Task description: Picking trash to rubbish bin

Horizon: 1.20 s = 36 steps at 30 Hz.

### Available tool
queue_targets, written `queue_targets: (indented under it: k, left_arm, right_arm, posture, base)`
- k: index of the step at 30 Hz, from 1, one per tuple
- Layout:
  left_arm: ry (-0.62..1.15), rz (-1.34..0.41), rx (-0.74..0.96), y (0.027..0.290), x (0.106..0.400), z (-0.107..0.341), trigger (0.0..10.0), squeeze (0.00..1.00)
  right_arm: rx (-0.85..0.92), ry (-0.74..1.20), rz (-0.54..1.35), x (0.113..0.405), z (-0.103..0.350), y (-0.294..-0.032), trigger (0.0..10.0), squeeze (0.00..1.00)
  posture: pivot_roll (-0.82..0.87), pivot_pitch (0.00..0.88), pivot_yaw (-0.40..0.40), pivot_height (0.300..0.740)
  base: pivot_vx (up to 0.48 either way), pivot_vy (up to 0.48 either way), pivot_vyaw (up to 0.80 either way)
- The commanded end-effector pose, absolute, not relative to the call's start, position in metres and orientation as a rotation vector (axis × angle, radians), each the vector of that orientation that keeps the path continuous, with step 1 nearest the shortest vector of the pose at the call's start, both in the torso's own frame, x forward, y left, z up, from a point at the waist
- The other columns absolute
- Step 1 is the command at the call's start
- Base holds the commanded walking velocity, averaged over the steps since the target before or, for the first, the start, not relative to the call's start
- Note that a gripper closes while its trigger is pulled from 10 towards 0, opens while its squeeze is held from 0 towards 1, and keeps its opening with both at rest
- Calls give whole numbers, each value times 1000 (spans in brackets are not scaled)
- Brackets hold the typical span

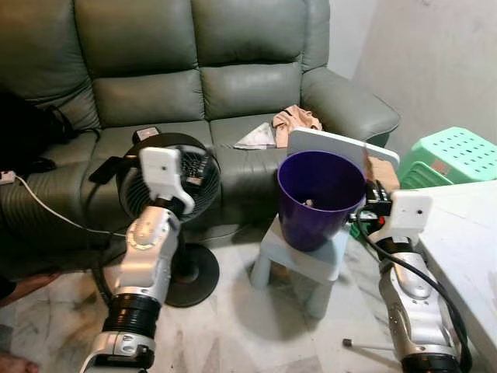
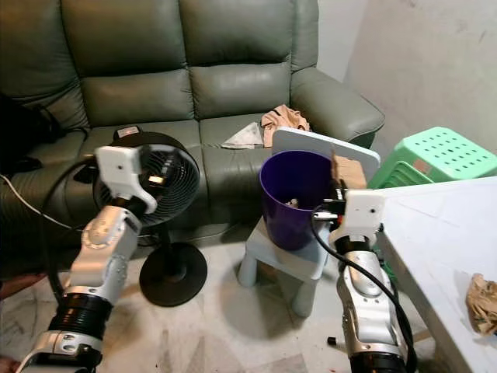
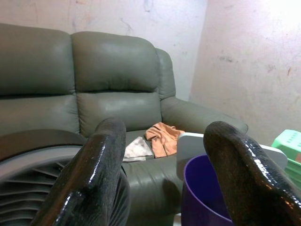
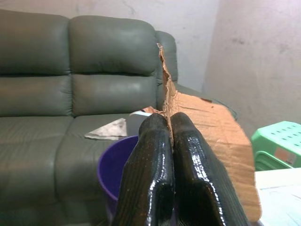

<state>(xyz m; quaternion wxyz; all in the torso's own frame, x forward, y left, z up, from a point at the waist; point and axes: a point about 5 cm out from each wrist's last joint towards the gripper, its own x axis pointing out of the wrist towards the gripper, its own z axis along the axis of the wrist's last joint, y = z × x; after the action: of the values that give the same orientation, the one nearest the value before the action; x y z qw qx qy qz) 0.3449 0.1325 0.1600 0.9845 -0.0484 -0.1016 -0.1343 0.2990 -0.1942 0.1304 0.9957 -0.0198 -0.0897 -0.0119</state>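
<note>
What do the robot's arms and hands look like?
Both arms are silver with black ring joints near the bottom and a white boxy wrist block. A black cable loops along each arm. The left hand and right hand each have two long, shiny black fingers with rounded tips.

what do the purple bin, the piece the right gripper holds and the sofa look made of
Purple bin: likely plastic, smooth with a slight sheen. Piece in the right gripper: brown cardboard, matte, ragged torn edge. Sofa: grey-green leather or faux leather, with soft creases and sheen.

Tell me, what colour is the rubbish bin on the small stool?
The rubbish bin is purple, clearest in the left eye view.
</note>
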Motion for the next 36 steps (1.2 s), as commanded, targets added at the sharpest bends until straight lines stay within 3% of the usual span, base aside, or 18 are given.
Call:
queue_targets:
  k: [1,9,36]
  left_arm:
    - [-212,-269,-83,136,344,163,10000,0]
    - [-205,-270,-77,137,346,162,10000,0]
    - [-206,-272,-70,136,346,162,10000,0]
  right_arm:
    - [-39,-186,-3,299,132,-191,10000,0]
    - [-33,-182,3,299,131,-190,10000,0]
    - [-21,-168,27,298,129,-188,10000,0]
  posture:
    - [-56,27,-46,740]
    - [-54,29,-48,740]
    - [-58,32,-51,740]
  base:
    - [0,0,0]
    - [72,0,0]
    - [403,0,0]
